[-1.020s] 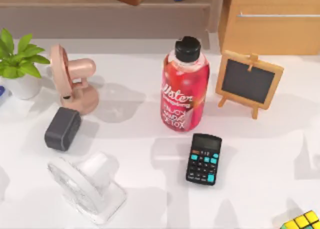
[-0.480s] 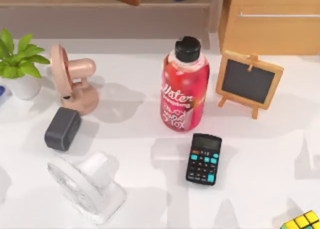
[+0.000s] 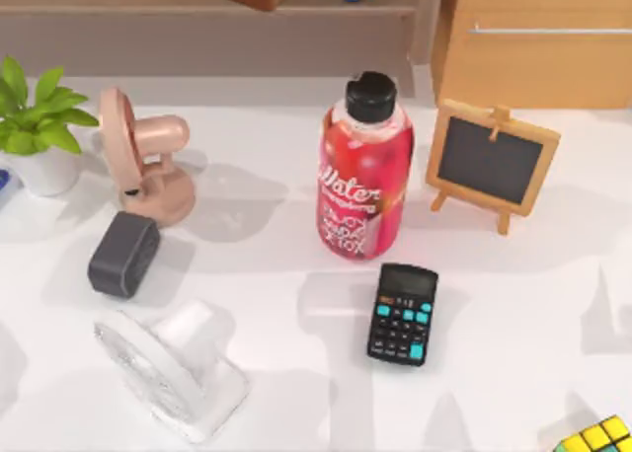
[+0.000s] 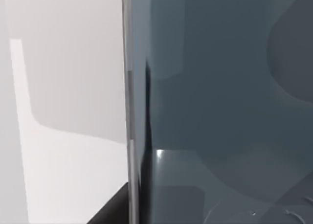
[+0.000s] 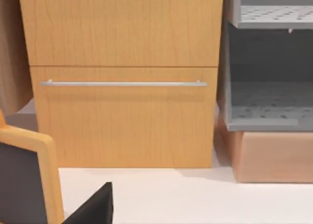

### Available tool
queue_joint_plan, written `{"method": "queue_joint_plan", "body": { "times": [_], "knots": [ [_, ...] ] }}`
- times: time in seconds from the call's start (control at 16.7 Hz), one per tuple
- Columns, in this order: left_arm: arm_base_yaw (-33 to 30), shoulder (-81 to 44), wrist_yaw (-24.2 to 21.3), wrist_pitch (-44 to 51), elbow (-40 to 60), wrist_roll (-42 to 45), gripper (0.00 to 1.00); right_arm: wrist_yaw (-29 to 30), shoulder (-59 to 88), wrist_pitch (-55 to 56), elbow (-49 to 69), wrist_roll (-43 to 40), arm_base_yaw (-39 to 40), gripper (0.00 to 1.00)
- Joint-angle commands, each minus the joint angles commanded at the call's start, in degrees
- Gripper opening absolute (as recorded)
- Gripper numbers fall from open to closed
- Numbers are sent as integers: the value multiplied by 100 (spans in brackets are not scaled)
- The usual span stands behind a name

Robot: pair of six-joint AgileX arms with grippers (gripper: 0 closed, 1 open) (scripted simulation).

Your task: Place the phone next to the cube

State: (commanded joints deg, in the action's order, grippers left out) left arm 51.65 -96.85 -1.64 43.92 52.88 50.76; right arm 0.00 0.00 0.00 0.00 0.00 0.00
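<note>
Centrally, red bottle (image 3: 364,171) labelled "Water", black calculator (image 3: 403,314) beside it, cube (image 3: 596,437) far right

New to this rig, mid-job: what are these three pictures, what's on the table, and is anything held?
Two AgileX arms work at a table. One picture looks down from above; the others come from each arm's wrist. On the table: potted green plant, pink desk fan, dark grey rounded block, white fan, red drink bottle, black calculator with teal keys, wooden-framed chalkboard, and the coloured puzzle cube at the top view's bottom right. The left wrist camera is close against the glossy blue-grey phone; whether it is gripped, I cannot tell. The right wrist camera faces a wooden drawer cabinet.
</note>
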Motion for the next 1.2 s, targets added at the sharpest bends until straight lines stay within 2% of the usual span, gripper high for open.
{"method": "queue_joint_plan", "body": {
  "times": [0.3, 0.54, 0.84, 1.2],
  "knots": [
    [-493, 669, 196, 127, 666, -668, 0, 0, 0, 0, 0, 0, 0, 100],
    [-1438, 1134, 348, 385, 1340, -1792, 0, 0, 0, 0, 0, 0, 0, 100],
    [-3355, 1194, 311, 804, 2051, -3706, 0, 0, 0, 0, 0, 0, 0, 100],
    [-6337, 639, -16, 1363, 2665, -6337, 0, 0, 0, 0, 0, 0, 0, 100]
  ]
}}
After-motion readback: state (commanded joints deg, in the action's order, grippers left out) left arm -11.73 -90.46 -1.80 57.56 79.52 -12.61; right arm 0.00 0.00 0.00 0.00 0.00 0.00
